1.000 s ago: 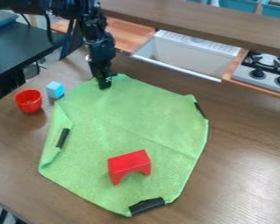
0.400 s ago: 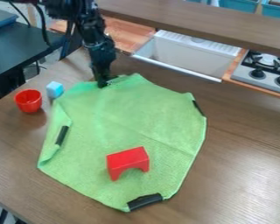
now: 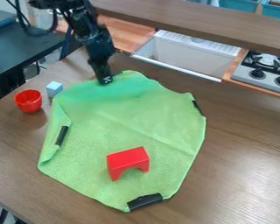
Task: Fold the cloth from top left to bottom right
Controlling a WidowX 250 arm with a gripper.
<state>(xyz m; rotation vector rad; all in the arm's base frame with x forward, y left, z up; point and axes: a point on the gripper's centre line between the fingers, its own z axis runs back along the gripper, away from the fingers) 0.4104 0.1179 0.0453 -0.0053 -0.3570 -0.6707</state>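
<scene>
The black gripper [image 3: 104,80] hangs down at the upper left edge of the green cloth [image 3: 131,116], its tip against or just over the fabric. Mostly spread out, the cloth has its left side turned inward, with a black strip [image 3: 61,135] on that flap. Another black strip [image 3: 145,201] marks the bottom corner, and a third [image 3: 197,107] lies along the right edge. A red arch block [image 3: 128,160] stands on the lower middle of the cloth. Whether fabric is held at the gripper's tip cannot be told.
Left of the cloth stand a red cup [image 3: 29,101] and a light blue block [image 3: 54,89], close to its upper left edge. Behind the brown table [image 3: 242,144] are a white sink [image 3: 189,54] and a stove [image 3: 262,72] at the upper right.
The gripper has tilted and stays near the same spot. The cloth's top edge around it has shifted and bunched a little, and the cloth with the red arch has slid slightly up and left.
</scene>
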